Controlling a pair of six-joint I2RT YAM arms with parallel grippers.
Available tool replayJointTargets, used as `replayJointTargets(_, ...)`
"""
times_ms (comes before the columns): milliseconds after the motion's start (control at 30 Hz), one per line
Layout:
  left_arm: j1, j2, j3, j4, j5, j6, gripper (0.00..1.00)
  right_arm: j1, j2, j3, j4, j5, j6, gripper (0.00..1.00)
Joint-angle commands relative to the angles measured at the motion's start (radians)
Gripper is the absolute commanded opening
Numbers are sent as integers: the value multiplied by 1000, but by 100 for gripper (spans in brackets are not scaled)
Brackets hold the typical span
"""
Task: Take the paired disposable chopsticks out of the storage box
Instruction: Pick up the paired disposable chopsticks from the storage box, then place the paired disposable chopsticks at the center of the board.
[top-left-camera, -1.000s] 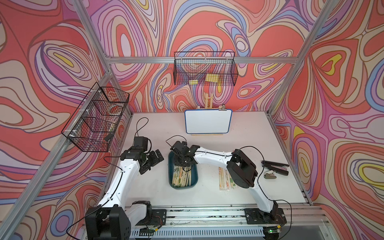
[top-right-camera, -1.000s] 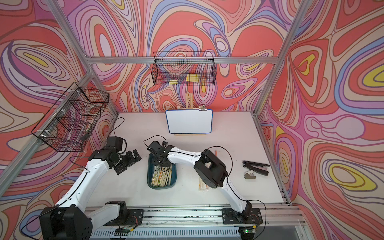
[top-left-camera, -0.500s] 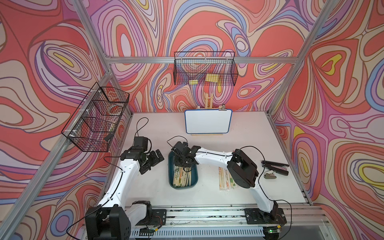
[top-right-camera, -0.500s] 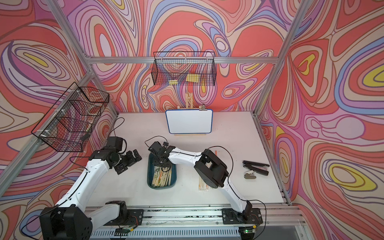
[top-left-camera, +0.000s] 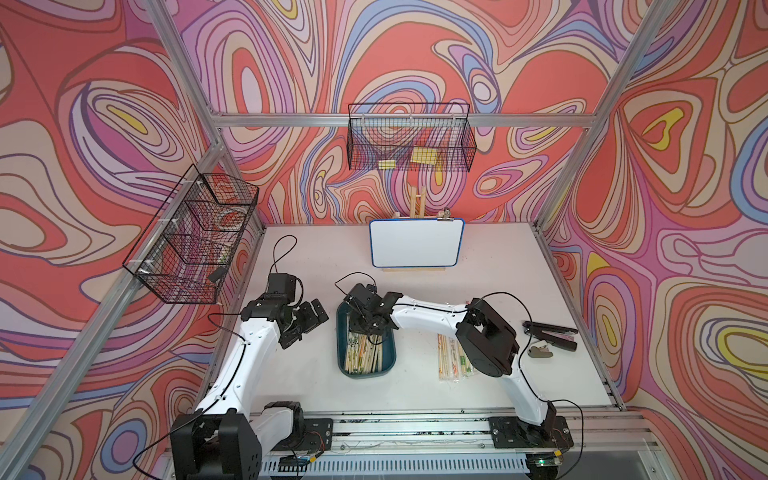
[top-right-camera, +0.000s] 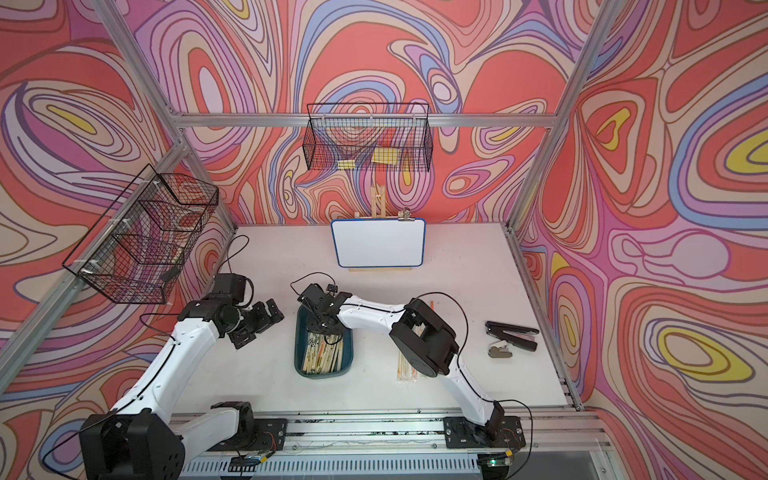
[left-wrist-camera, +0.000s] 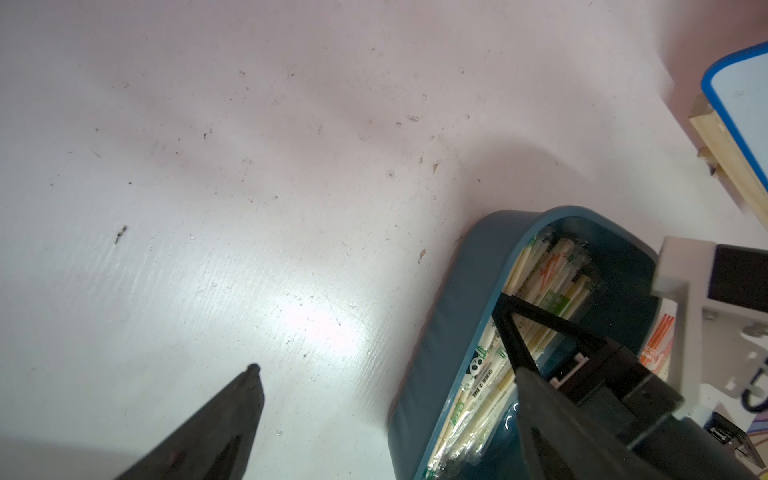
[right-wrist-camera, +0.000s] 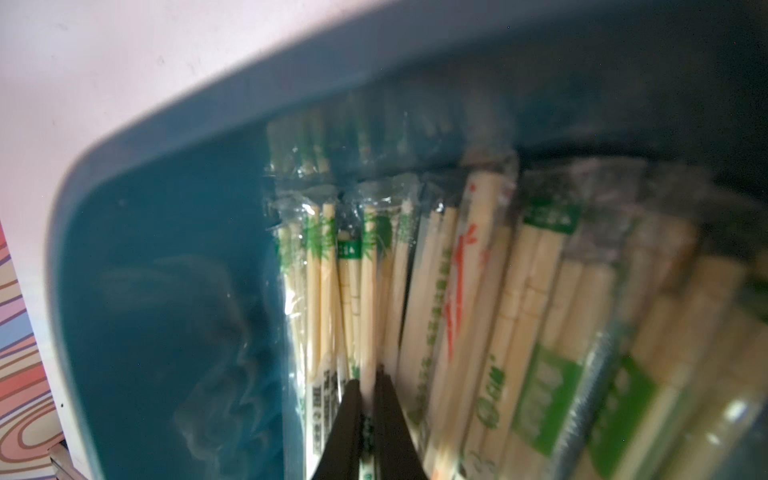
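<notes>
We see a pale table (top-left-camera: 490, 274) with two robot arms reaching over it.

At the left, the left gripper (top-left-camera: 306, 327) hovers above bare table. Its fingers are spread wide and nothing is between them. The storage box (left-wrist-camera: 449, 332) sits near one of those fingers, on the side toward the other arm, without touching it.

The box is a shallow teal tray. Inside it lie the paired disposable chopsticks (top-left-camera: 365, 353), pale bamboo sticks in clear sleeves printed green and orange. They are packed lengthwise, side by side and overlapping.

The right gripper (right-wrist-camera: 368, 380) reaches down into the box. Its fingertips are pinched together on one green-printed pair. The grip is partway along the sticks, and their ends run on ahead of the fingertips to the box wall. Neighbouring sleeves crowd against the outer sides of both fingers.

We judge a pair to be very light and stiff along its length, but thin. The sleeve looks slick and crinkly, so it may slide in the pinch or drag a neighbour up with it. The best hold is across the narrow width, on the wood itself and not on empty film.

Farther right, under that arm's elbow, a neat row of pairs (top-left-camera: 451, 361) lies on the table outside the box. It is well apart from both sets of fingers.
</notes>
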Motion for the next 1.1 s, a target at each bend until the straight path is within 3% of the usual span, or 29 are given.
replayJointTargets(0, 7, 7, 9, 1, 14, -2, 100, -4, -82, -13, -2, 10, -26, 1)
replayJointTargets(300, 7, 6, 21, 1, 51, 6, 100, -14, -181, -7, -45, 53, -64, 1)
replayJointTargets(667, 4, 11, 46, 21, 173, 26, 100, -61, -317, -44, -289, 181, -169, 1)
replayJointTargets(1067, -43, -37, 7, 15, 200, 19, 100, -107, -389, -280, -356, 334, -203, 1)
